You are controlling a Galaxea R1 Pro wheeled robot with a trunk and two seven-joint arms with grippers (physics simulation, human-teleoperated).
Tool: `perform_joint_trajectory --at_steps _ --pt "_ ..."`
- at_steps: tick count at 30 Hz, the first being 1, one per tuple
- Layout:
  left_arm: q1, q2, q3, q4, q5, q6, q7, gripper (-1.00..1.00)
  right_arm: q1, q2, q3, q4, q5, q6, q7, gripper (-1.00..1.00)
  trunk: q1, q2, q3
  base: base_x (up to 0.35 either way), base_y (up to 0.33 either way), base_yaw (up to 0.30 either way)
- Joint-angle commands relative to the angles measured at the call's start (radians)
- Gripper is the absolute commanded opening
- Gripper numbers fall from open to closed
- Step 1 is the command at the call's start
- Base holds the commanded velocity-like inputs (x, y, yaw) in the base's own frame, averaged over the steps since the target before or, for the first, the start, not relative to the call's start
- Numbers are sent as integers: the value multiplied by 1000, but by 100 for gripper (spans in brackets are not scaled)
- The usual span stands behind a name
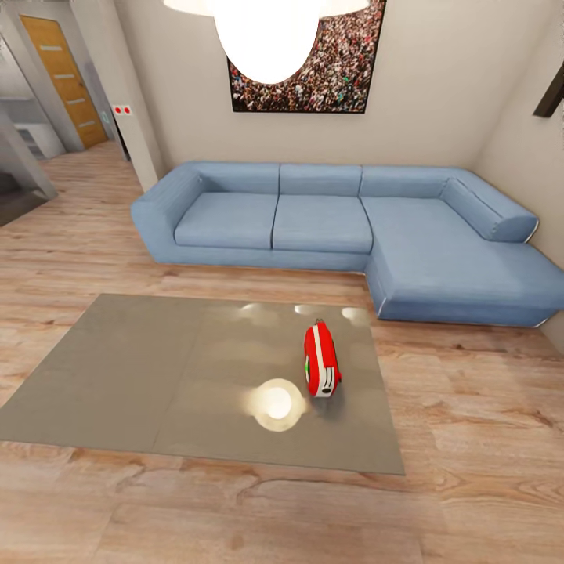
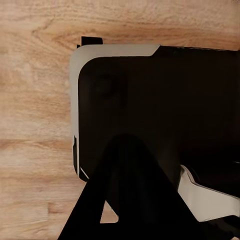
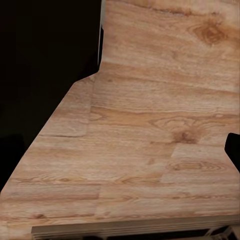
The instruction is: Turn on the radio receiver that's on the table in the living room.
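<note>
The radio receiver (image 1: 321,362), bright red with white stripes and a small green dot on its left side, stands on the right half of the low grey table (image 1: 141,376), near a bright lamp reflection. A thin wire handle sticks up at its far end. In the left wrist view a dark forked shape (image 2: 127,200) that seems to belong to my left gripper overlaps the robot's black and white base (image 2: 150,100) above the wood floor. A small dark tip (image 3: 234,150) shows in the right wrist view over floor planks; I cannot tell either gripper's state.
A blue L-shaped sofa (image 1: 313,223) stands behind the table, its chaise reaching forward at the right. A crowd picture (image 1: 313,78) and a pendant lamp (image 1: 266,39) hang above. A wooden door (image 1: 66,78) lies far left. Light wood floor (image 1: 274,517) separates me from the table.
</note>
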Motion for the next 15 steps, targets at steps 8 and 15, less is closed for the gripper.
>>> perform_joint_trajectory --at_steps 8,15 --pt "0 0 0 0 0 0 0 -100 0 0 -1 0 0 -1 0 100 0 0 13 0 0 0" --pt "0 0 0 0 0 0 0 -100 0 0 0 0 0 -1 0 100 0 0 24 0 0 0"
